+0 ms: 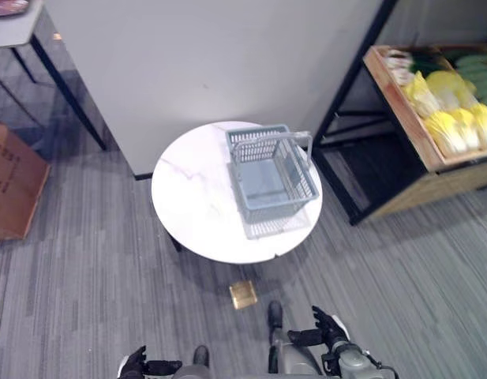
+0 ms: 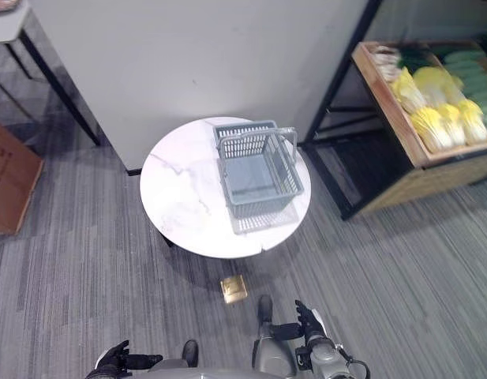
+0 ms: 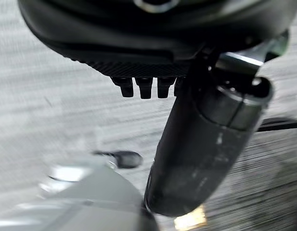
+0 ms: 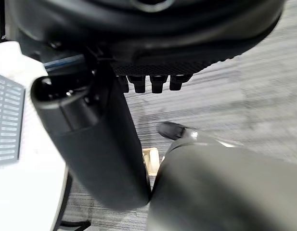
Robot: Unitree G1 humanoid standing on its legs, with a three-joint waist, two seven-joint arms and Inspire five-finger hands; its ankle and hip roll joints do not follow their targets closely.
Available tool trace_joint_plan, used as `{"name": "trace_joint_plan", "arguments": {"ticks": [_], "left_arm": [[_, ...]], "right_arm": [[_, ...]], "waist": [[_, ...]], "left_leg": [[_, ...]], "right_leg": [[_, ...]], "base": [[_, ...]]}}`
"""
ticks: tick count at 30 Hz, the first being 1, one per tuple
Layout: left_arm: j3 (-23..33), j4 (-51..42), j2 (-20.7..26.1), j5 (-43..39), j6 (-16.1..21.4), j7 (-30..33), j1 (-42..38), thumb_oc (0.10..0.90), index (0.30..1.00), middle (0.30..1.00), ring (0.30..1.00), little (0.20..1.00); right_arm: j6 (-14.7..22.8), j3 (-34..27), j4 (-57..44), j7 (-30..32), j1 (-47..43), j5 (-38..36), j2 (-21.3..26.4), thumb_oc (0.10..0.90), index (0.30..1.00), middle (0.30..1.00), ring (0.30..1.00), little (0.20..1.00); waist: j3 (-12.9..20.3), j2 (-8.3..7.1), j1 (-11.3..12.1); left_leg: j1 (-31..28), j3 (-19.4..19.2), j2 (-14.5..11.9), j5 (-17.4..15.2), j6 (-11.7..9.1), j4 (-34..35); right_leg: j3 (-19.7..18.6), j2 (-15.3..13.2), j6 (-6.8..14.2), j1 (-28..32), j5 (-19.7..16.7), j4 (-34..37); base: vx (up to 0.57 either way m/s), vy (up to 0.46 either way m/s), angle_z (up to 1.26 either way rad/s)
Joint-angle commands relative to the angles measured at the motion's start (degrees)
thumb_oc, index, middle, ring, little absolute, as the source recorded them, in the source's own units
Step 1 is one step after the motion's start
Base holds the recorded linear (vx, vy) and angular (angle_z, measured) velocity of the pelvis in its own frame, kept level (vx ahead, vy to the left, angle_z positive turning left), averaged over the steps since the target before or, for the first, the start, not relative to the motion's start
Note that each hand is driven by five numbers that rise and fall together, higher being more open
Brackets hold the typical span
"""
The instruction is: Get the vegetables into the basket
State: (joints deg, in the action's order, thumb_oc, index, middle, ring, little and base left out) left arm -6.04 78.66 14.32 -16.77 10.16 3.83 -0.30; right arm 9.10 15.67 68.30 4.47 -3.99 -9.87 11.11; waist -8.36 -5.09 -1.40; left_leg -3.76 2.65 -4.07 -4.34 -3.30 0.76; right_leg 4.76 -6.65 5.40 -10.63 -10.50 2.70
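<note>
An empty grey plastic basket [image 1: 308, 178] stands on the right half of a round white table [image 1: 194, 192], its handle raised. The vegetables lie in a wooden crate [image 1: 405, 118] on a black shelf [image 1: 352, 75] to the right of the table: pale yellow leafy heads [image 1: 448, 103] and dark green ones [image 1: 473, 69] behind them. My left hand [image 1: 136, 363] hangs low at the near left, open and holding nothing. My right hand [image 1: 328, 325] hangs low at the near right, open too, well short of the table. In the right wrist view the basket [image 4: 5, 120] edge shows beside the thumb.
A small golden square object [image 1: 243, 294] lies on the grey carpet just before the table. A brown cardboard box [image 1: 10, 185] stands at the left, and a table with black legs [image 1: 65, 87] at the far left. A grey wall [image 1: 211, 63] rises behind the round table.
</note>
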Motion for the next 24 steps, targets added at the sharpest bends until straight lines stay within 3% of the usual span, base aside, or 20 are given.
{"name": "trace_joint_plan", "arguments": {"ticks": [1, 5, 7, 11, 12, 18, 24], "left_arm": [[0.02, -0.18, 0.11, 1.31, 0.54, -0.32, -0.39, 0.900, 1.000, 1.000, 1.000, 1.000], [-0.81, -1.14, -0.85, 0.72, 0.89, 0.00, -0.94, 0.900, 1.000, 1.000, 1.000, 1.000], [-1.79, -2.61, -1.18, -0.30, 1.11, -0.19, -1.53, 0.900, 1.000, 1.000, 1.000, 1.000], [-3.19, -3.12, -1.71, -0.25, 1.34, -0.09, -1.75, 0.900, 1.000, 1.000, 1.000, 1.000], [-3.71, -3.46, -1.84, -0.17, 1.43, 0.06, -1.82, 0.900, 1.000, 1.000, 1.000, 1.000], [-3.47, -2.80, -1.16, 0.46, 1.25, -0.31, -1.53, 0.900, 1.000, 1.000, 1.000, 1.000], [-2.30, -2.14, 0.64, 1.38, 1.20, -0.54, -2.17, 0.900, 1.000, 1.000, 1.000, 1.000]], "right_arm": [[1.55, -0.12, -0.86, 0.25, -0.78, -0.01, 4.90, 0.900, 1.000, 1.000, 1.000, 1.000], [1.94, -0.81, -0.71, 0.67, -1.05, -0.67, 6.56, 0.900, 1.000, 1.000, 1.000, 1.000], [1.67, -1.27, 0.74, 0.78, -1.04, -0.84, 7.49, 0.900, 1.000, 1.000, 1.000, 1.000], [1.37, -2.43, 2.15, 1.12, -0.54, -1.07, 8.28, 0.900, 1.000, 1.000, 1.000, 1.000], [1.25, -2.52, 2.79, 1.25, -0.48, -1.13, 8.34, 0.900, 1.000, 1.000, 1.000, 1.000], [0.62, -2.06, 3.98, 0.42, 0.34, 0.04, 7.04, 0.900, 1.000, 1.000, 1.000, 1.000], [0.12, -1.66, 3.91, -1.01, 0.60, 0.76, 5.66, 0.900, 1.000, 1.000, 1.000, 1.000]], "waist": [[0.43, 0.79, -0.84], [0.56, 2.16, -1.34], [-0.26, 2.83, -0.80], [-0.18, 3.18, -0.69], [-0.33, 3.71, -0.04], [-0.20, 3.30, 0.37], [-0.14, 1.96, 0.70]], "left_leg": [[1.28, 1.27, -2.61, -0.54, -1.03, -5.29], [2.95, 2.68, -3.58, 3.74, -2.50, -8.96], [5.03, 3.19, -2.62, 5.93, -2.72, -10.92], [9.57, 2.17, -1.83, 5.04, -2.05, -5.19], [12.03, 2.48, -1.91, 7.25, -2.09, -2.55], [10.76, 2.36, -0.47, 6.54, -0.79, -1.99], [8.11, 0.37, 1.26, 6.23, 1.40, 2.13]], "right_leg": [[0.61, -0.14, 2.71, -2.02, 3.80, -6.15], [1.70, 1.14, 1.01, -1.14, 5.65, -6.83], [2.65, 1.02, 0.18, 0.31, 7.37, -7.14], [2.99, 0.18, 0.49, 1.88, 8.59, -6.82], [2.55, 0.56, 0.51, 2.82, 9.28, -6.88], [0.18, 0.45, 1.00, 3.88, 9.54, -8.25], [-1.96, -1.92, 3.49, 3.69, 6.47, -6.11]], "base": [[0.20, -0.263, 0.15], [0.13, -0.180, 0.24], [0.13, -0.151, 0.24], [0.12, -0.015, 0.28], [0.12, 0.056, 0.28], [0.10, 0.109, -0.30], [0.03, 0.203, -0.19]]}}
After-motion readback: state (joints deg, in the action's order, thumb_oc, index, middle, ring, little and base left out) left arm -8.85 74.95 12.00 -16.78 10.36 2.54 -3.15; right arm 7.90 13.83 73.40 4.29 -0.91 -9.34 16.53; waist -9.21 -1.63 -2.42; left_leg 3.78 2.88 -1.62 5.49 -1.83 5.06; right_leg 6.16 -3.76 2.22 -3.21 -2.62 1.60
